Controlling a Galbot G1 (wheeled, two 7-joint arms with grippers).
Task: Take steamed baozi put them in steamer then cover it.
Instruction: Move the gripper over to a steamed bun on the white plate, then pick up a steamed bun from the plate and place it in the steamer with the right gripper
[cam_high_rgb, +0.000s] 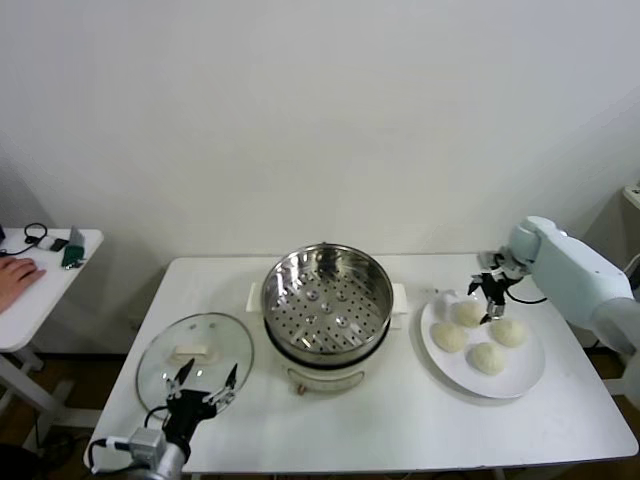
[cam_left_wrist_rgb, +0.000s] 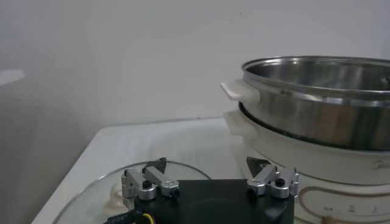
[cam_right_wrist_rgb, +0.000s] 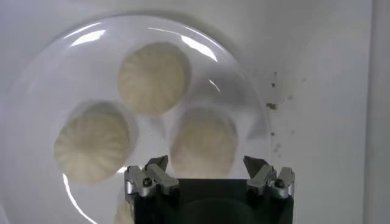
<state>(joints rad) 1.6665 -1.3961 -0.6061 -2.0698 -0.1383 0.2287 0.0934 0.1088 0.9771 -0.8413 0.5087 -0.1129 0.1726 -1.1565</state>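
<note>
Right pincer (cam_right_wrist_rgb: 206, 163) open, directly above a steamed baozi (cam_right_wrist_rgb: 203, 142).

In the right wrist view, the fourth small cream-white dough bun (cam_right_wrist_rgb: 125, 212) shows only as a sliver beside the right gripper's black body. The left wrist view cuts off the round stainless-steel steamer basket (cam_left_wrist_rgb: 317, 100) and the round clear glass lid (cam_left_wrist_rgb: 91, 195) at the picture's edges.

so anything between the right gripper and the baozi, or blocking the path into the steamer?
Nothing visible. The right gripper hangs open directly over the baozi on the white plate. The steamer is uncovered; the cover lies on the table on its left side, by the left gripper.
</note>
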